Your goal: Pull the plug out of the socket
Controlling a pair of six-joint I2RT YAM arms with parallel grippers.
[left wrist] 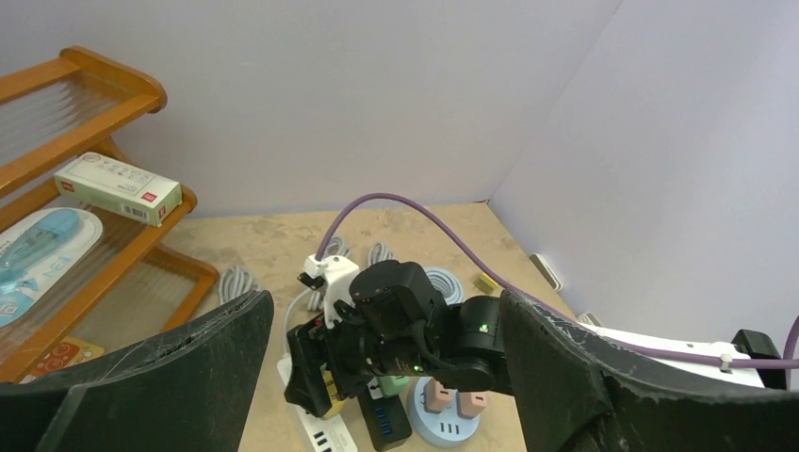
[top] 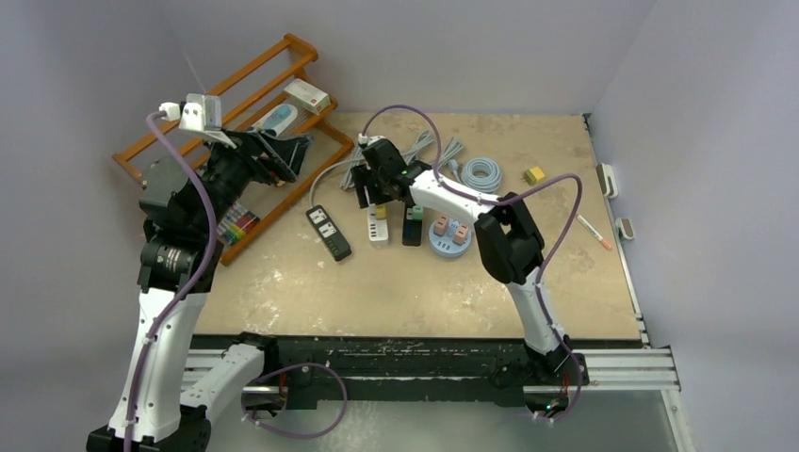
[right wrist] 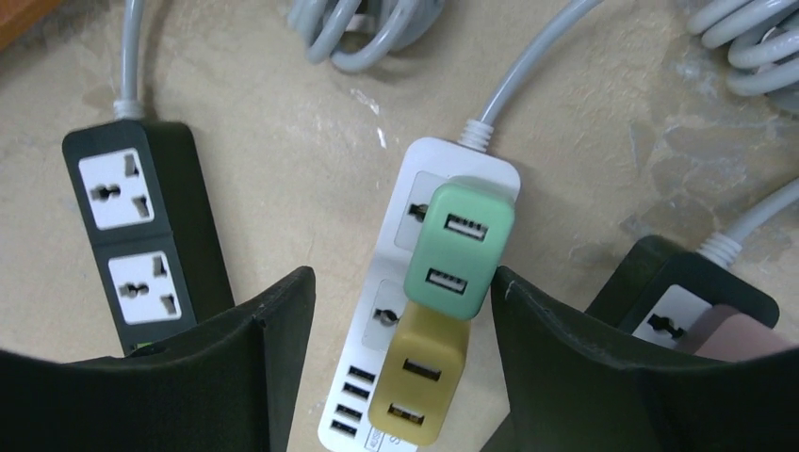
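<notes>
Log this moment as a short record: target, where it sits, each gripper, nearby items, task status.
target: green plug
seated in: white power strip, beside a yellow plug on the same strip
right gripper: open, one finger on each side of the green plug, not clamped
left gripper: open, empty, held off to the side
nearby: black power strip, both sockets empty
status: green plug still in its socket, not yet pulled

Beige table [top: 424,292] — black strip [top: 329,233], white strip [top: 378,227], coiled cable [top: 481,174], wooden rack [top: 300,44] atop.
</notes>
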